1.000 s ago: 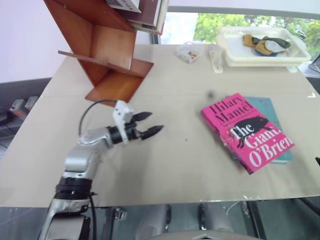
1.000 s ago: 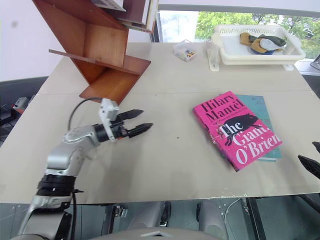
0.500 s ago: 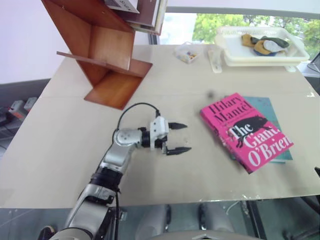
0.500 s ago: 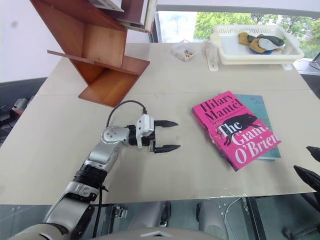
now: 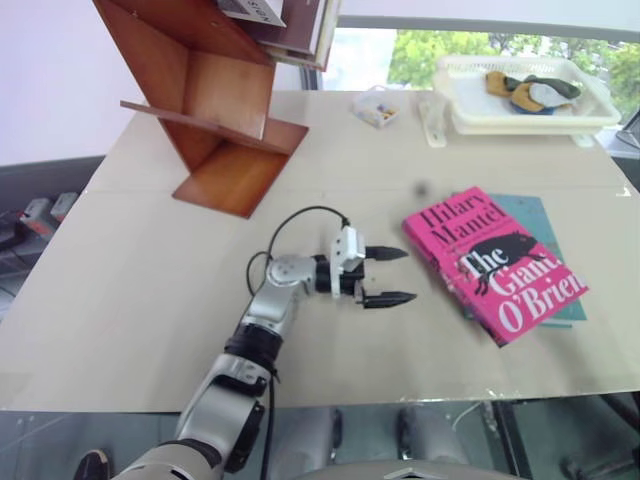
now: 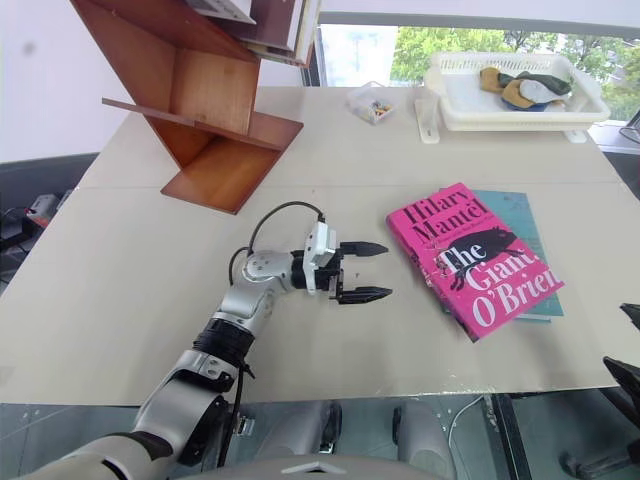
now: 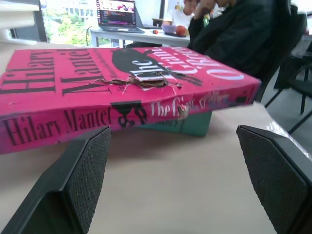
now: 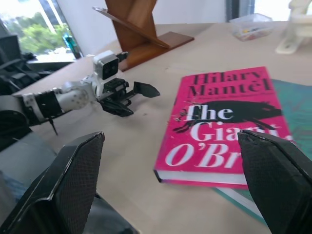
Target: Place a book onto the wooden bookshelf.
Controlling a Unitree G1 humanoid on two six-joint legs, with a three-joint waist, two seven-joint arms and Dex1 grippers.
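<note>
The bright pink book (image 5: 490, 262) lies flat at the right of the table, resting on a thinner teal book (image 5: 537, 214). My left gripper (image 5: 405, 275) is open just above the tabletop, pointing at the pink book's spine from a short way to its left; the left wrist view has that spine (image 7: 122, 109) straight ahead between the fingers. The wooden bookshelf (image 5: 215, 100) stands tilted at the back left. My right gripper (image 6: 622, 345) is off the table's front right corner, open and empty, with its fingers (image 8: 73, 180) wide apart and the book (image 8: 224, 122) in front of it.
A white tray (image 5: 455, 100) with cloth items stands at the back right, and a small clear box (image 5: 378, 105) sits beside it. Other books (image 5: 290, 20) rest on the bookshelf's upper part. People sit behind the table (image 7: 234, 29) in the left wrist view.
My left gripper has travelled right across the table toward the pink book and turned to point at it, staying open. The right gripper's fingertips have slipped toward the corner of the right eye view.
</note>
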